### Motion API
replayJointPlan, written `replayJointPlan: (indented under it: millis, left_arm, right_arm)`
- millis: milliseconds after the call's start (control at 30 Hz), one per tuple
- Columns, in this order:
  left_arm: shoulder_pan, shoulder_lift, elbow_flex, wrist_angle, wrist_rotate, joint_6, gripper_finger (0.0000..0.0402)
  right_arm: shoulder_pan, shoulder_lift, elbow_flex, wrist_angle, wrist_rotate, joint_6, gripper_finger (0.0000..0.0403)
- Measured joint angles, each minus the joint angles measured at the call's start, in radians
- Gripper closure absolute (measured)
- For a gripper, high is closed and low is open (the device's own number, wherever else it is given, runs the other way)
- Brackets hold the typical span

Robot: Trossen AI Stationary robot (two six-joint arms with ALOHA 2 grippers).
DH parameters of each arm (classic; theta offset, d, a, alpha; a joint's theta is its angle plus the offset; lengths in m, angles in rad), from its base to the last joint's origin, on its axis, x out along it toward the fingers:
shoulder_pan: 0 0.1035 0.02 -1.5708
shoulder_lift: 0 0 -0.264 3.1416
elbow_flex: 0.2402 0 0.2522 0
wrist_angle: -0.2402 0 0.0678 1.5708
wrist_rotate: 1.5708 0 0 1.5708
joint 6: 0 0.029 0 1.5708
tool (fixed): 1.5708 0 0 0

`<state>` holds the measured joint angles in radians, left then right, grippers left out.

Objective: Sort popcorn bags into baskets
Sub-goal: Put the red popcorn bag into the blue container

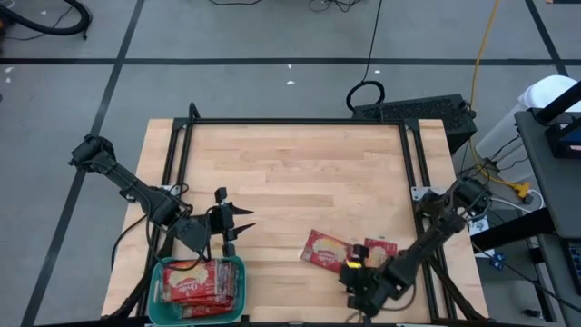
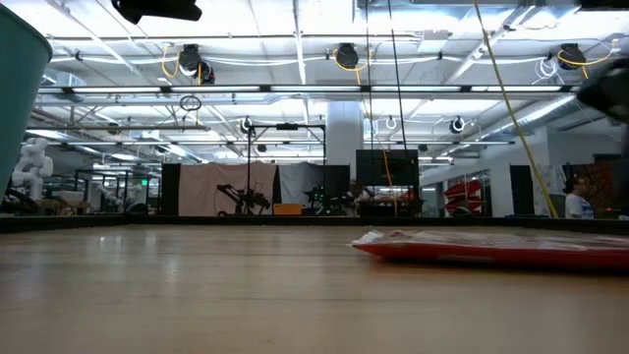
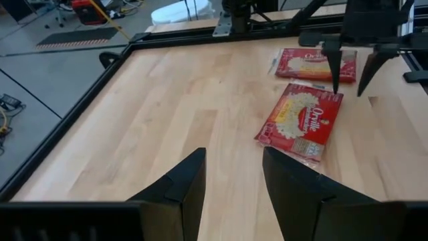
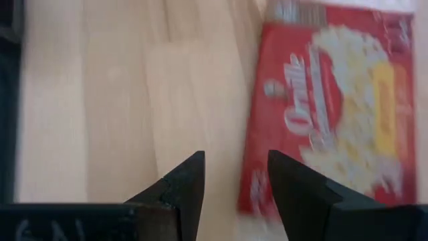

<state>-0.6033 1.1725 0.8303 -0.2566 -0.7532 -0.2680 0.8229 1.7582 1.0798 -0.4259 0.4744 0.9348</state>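
Note:
Two red popcorn bags lie flat on the wooden table near its front edge, one (image 1: 327,249) (image 3: 301,120) toward the middle and one (image 1: 379,248) (image 3: 307,63) to its right. My right gripper (image 1: 356,272) (image 3: 349,70) hovers open just above them, pointing steeply down. In the right wrist view a bag (image 4: 334,114) lies beside the fingers, not between them. The teal basket (image 1: 159,272) (image 2: 20,88) stands at the front left with several bags (image 1: 200,283) inside. My left gripper (image 1: 241,216) (image 3: 234,174) hangs open above the table just behind the basket.
A black frame (image 1: 290,122) runs around the wooden work area. Bare wood stretches across the middle and far part of the table (image 1: 290,173). In the low view one bag (image 2: 491,248) lies flat at the right.

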Motion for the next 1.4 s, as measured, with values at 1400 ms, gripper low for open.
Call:
replayJointPlan:
  millis: [1400]
  left_arm:
    - [0.019,0.0,0.0,0.012,0.001,0.005,0.0249]
  right_arm:
    - [0.007,-0.094,-0.186,0.331,0.223,-0.199,0.0397]
